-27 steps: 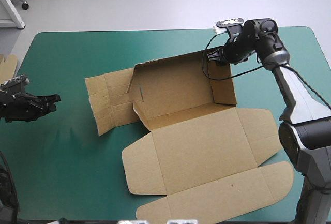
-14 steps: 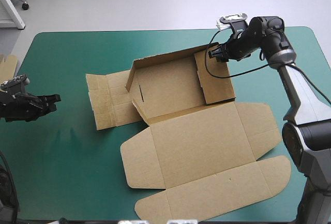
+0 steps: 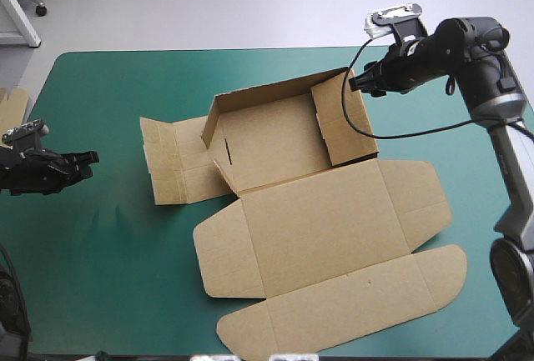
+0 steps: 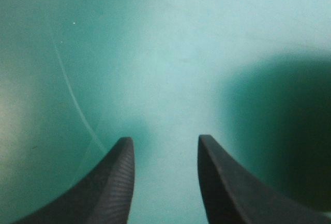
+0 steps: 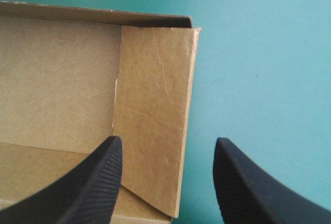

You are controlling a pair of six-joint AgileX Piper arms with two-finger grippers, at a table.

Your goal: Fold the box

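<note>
I see the box [image 3: 284, 140] mid-way on the bench [image 3: 108, 244], far and right walls up, lid flat toward the near edge. My right pincer [image 3: 354, 84] is half open, empty, by its far right corner; left pincer [image 3: 86, 159] is open, empty, near the left edge

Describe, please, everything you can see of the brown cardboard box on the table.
The brown cardboard box is a cut, creased sheet, partly folded, lying mid-table on the teal-green table cover. Its far and right walls stand raised; the left wall leans up, its outer flaps flat. The wide lid and rounded tuck flap lie flat toward the near edge. The open black-fingered right hand straddles the right wall's far end; contact cannot be told.
</note>
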